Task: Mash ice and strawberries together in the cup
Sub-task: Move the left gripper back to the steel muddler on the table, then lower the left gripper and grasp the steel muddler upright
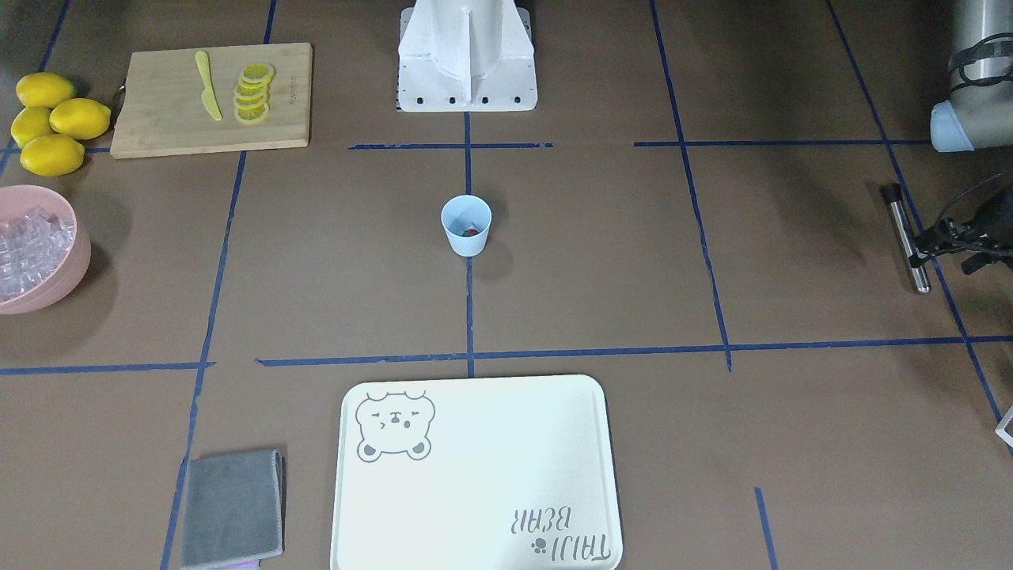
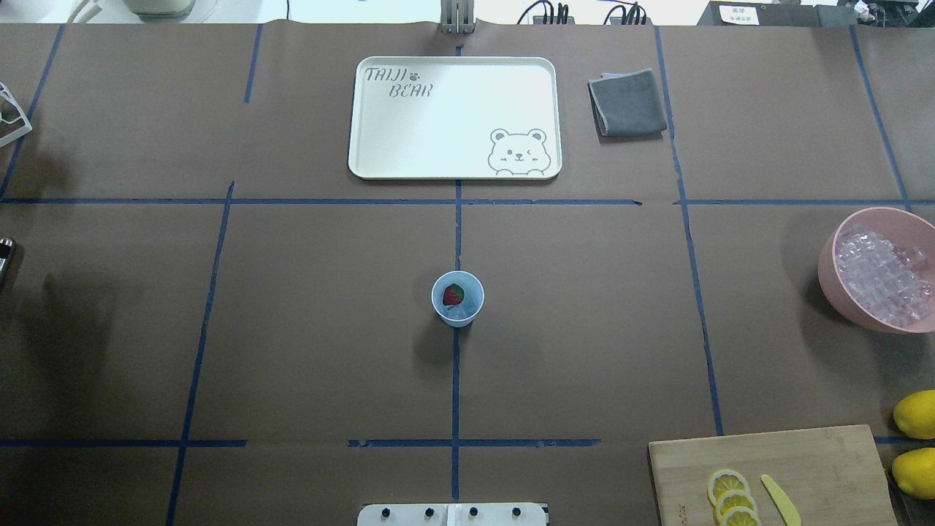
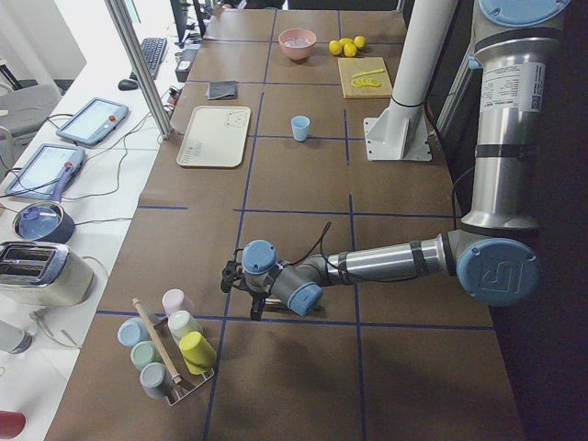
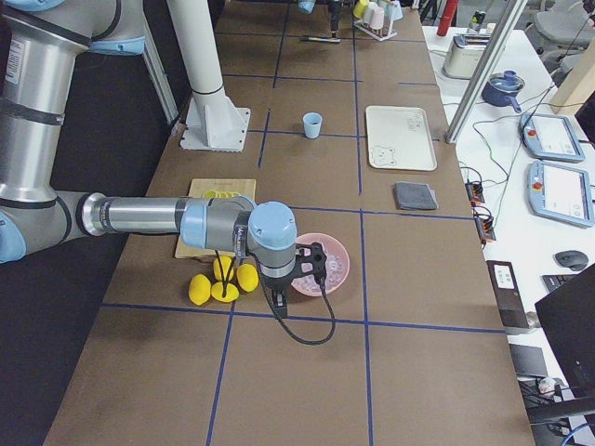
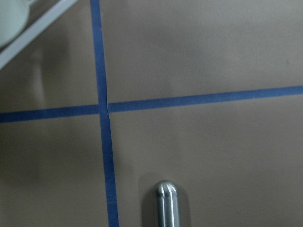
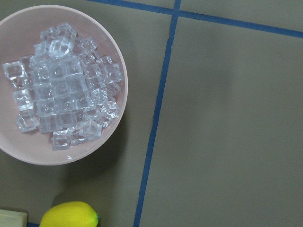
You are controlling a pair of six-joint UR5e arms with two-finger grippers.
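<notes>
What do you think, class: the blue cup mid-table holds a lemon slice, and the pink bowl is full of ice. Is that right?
Not quite. The cup holds a strawberry, not a lemon slice, as the overhead view shows. The rest stands: the cup is mid-table and the pink bowl is full of ice.

This is a robotics laboratory, set with kitchen things. The robot's white pedestal (image 1: pixel 467 63) stands on a table (image 2: pixel 307 329) covered with brown paper and divided by blue tape lines (image 2: pixel 458 234). Across the table from the pedestal runs a white bench (image 3: pixel 101 46) with two teach pendants (image 3: pixel 92 121), a keyboard (image 3: pixel 152 55) and a toaster (image 3: pixel 37 271); beside the pedestal lies a cutting board (image 1: pixel 158 103) with lemon slices (image 1: pixel 253 93).
</notes>
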